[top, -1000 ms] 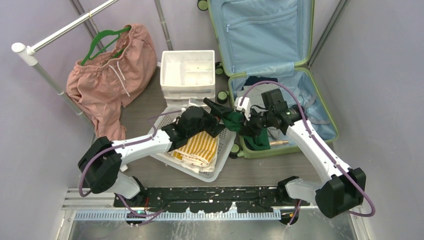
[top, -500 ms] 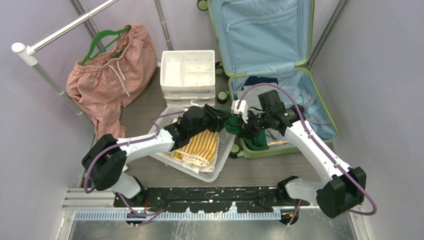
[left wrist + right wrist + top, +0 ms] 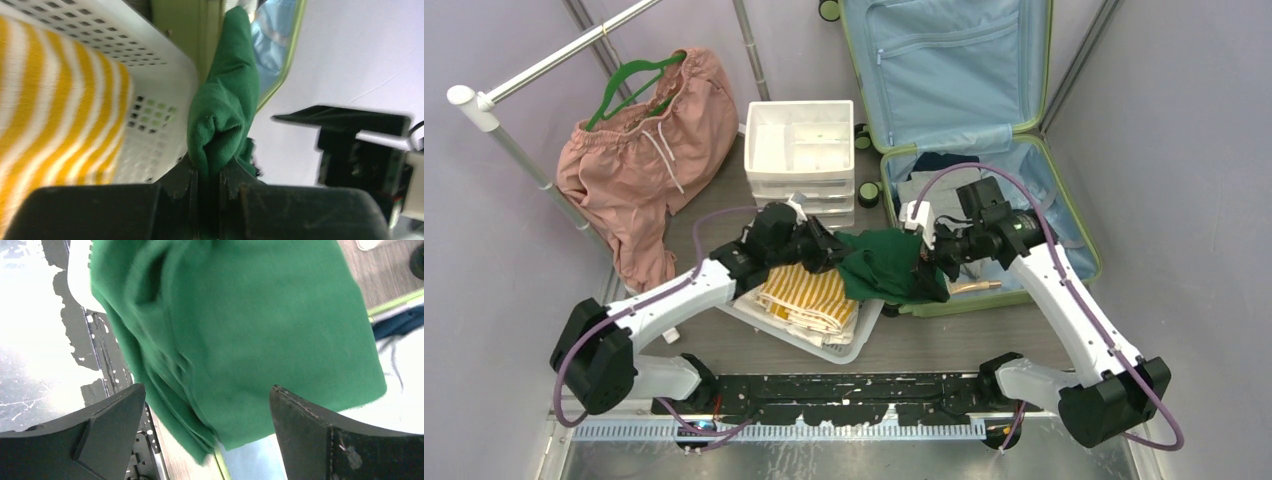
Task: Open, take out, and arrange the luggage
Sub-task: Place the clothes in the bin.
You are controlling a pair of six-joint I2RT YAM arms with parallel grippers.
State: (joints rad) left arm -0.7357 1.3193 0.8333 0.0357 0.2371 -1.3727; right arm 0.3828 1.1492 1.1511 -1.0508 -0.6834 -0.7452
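From overhead I see the luggage (image 3: 1074,235) lying open at the far right, its lid propped upright against the back wall with the blue lining and zip pocket facing me, and folded clothes in the lower shell on the table. My left gripper (image 3: 829,250) reaches across the white basket (image 3: 849,345) and is clamped on one edge of a green cloth (image 3: 879,268), which is bunched in the air between the basket and the near left corner of the luggage. My right gripper (image 3: 932,262) sits just beside the cloth's right side, over the suitcase's near rim. A yellow-striped cloth (image 3: 809,295) lies folded in the basket, the white drawer unit (image 3: 799,150) stands just beyond it, and a pink garment (image 3: 649,150) hangs on a green hanger (image 3: 629,85) at the far left. On the left wrist camera both fingers are pressed tight on a thick fold of the green cloth, which rises beyond them; the striped cloth and the perforated basket wall fill the left, and the luggage's green rim and blue lining show at the top right. On the right wrist camera my two fingers stand spread wide with nothing pinched; the green cloth hangs across the gap beyond them, and whether it touches either finger I cannot tell. The suitcase rim shows at the right edge.
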